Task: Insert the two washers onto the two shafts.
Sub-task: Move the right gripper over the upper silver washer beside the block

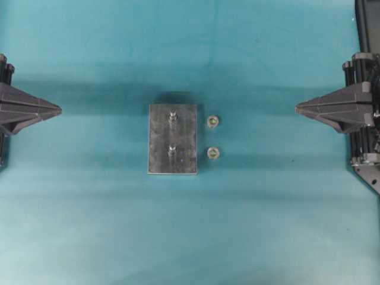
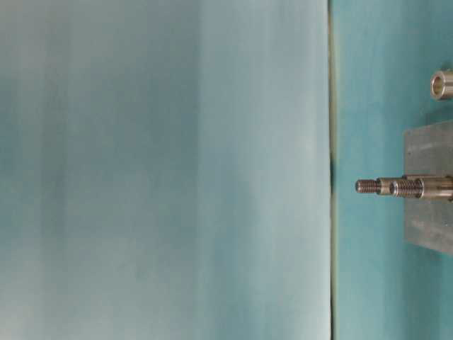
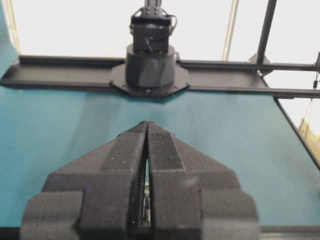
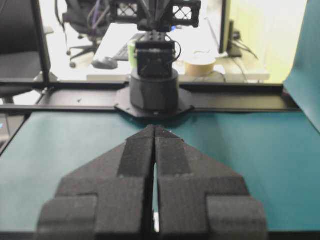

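Teal mat (image 1: 89, 225); block (image 1: 172, 139) centred, two shafts (image 1: 171, 117) upright, washers (image 1: 214, 122) just right. Left gripper (image 1: 56, 110), right gripper (image 1: 300, 108) clenched, empty. Advice: open right, pinch washer by rim, lower square over shaft.

Even overhead light; blown-out, perhaps window-lit backgrounds.

A: What lies ahead of the left gripper (image 1: 59, 110)?
B: Bare table (image 1: 107, 225) up to the metal block (image 1: 173, 139), whose two upright shafts (image 1: 171, 117) rise above it.
A: And ahead of the right gripper (image 1: 297, 108)?
B: Open cloth, then two washers (image 1: 214, 122) lying just beside the block.
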